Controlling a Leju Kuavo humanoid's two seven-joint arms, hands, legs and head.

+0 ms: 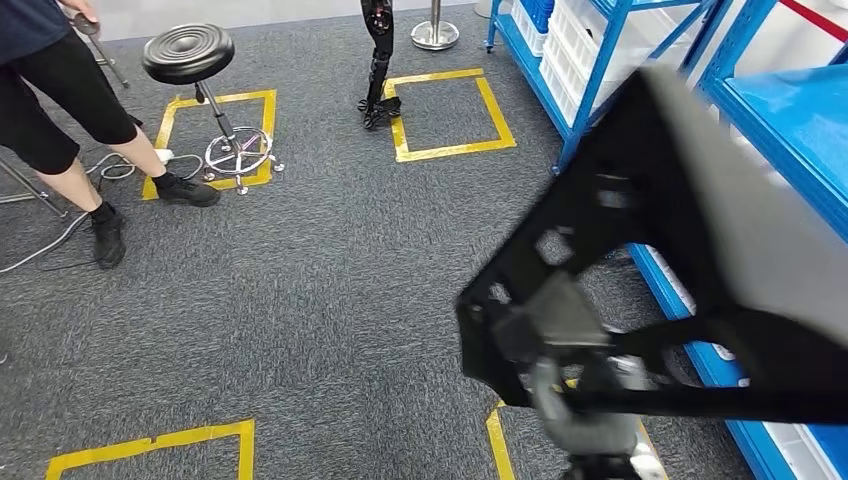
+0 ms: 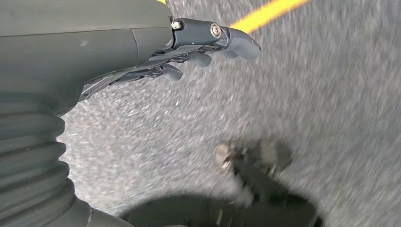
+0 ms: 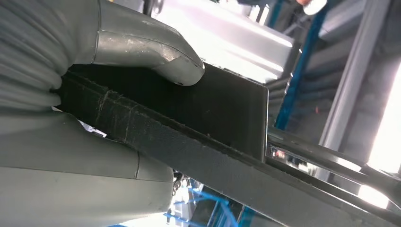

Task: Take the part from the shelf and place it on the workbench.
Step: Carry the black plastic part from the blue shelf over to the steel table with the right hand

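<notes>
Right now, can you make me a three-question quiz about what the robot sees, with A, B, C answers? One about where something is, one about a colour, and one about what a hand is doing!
1. Where is the round stool?
A. On a shelf
B. On the carpet at a yellow taped square
C. In the robot's hand

2. What colour is the shelf frame?
A. Blue
B. Red
C. Green

3. What is the right hand doing?
A. Hanging with nothing in it
B. Touching the stool
C. Gripping the black part

Answers:
1. B, the head view shows the stool's base standing on the grey carpet over the taped square.
2. A, the posts and shelves are bright blue.
3. C, the right wrist view shows the thumb pressed on the part's flat black face, the rest of the hand under it.
</notes>
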